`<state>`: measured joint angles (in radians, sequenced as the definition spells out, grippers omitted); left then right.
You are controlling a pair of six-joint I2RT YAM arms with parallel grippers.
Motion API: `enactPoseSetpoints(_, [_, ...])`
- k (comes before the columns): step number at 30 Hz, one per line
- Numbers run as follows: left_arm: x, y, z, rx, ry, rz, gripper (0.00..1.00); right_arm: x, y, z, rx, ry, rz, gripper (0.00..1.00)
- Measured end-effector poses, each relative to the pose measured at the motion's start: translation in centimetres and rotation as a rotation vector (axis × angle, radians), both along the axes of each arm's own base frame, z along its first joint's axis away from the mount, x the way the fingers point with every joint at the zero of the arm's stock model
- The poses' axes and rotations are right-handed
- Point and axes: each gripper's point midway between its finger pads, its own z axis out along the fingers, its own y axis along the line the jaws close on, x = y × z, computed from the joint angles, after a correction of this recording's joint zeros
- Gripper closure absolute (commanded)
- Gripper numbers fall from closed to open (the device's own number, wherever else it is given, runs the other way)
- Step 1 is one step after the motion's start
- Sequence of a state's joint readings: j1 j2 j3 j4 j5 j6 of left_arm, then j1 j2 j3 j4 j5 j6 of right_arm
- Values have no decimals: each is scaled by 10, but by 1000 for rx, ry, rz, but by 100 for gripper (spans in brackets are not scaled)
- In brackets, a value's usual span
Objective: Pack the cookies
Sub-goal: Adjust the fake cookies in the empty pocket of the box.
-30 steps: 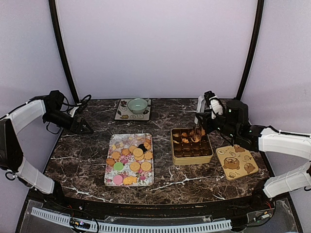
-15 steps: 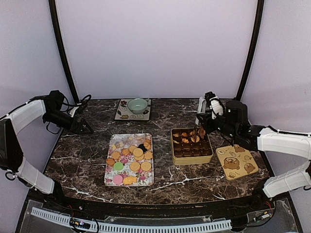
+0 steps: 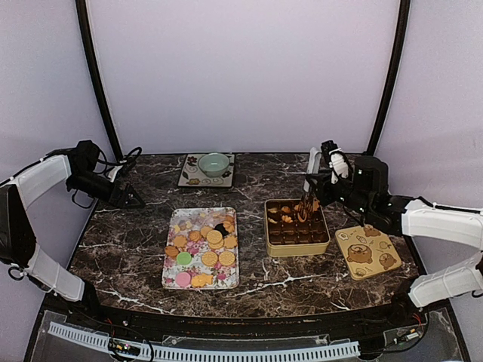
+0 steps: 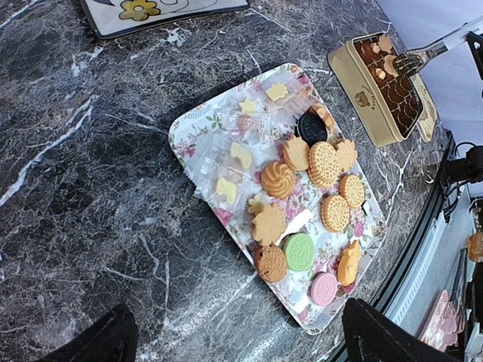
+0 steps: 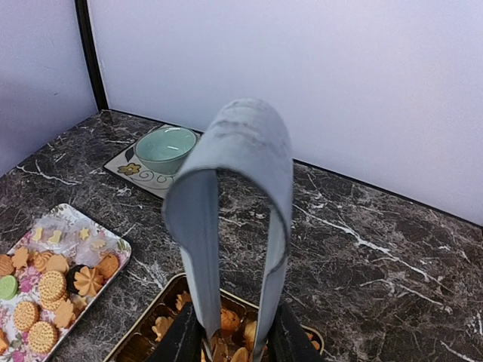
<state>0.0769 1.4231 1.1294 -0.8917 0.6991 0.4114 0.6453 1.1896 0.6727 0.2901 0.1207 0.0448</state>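
While right gripper (image 5: 235, 343) clamps looped metal tongs (image 5: 249, 143) | cookies (image 4: 324, 162) ridged, round | left gripper (image 4: 241, 343) apart

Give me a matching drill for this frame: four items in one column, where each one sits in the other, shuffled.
Items:
1. bowl
2. tongs
3. tin lid
4. green cookie

Places:
A. on the floral tray
B. lying flat just right of the cookie tin
C. on the patterned mat at the far edge
D. gripped by the right tool, tips over the cookie tin

Pairs: 1-C, 2-D, 3-B, 4-A
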Motion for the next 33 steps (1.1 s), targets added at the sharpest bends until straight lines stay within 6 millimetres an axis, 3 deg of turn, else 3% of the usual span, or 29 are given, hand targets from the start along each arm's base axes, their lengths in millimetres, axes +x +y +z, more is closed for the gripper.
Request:
enactPoseSetpoints(6, [0,0,0,0,0,0,3,-8,3,15,44,-15,33,75])
enactPoseSetpoints(15, [0,0,-1,-1,3,0,3,-9,3,12,34,-7,39,75])
enactPoseSetpoints(23, [0,0,-1,-2,3,0,3,-11,5,7,9,6,54,63])
enactPoseSetpoints(33, [0,-1,0,-7,3,-2,3,-13,24,1,-14,8,85,70])
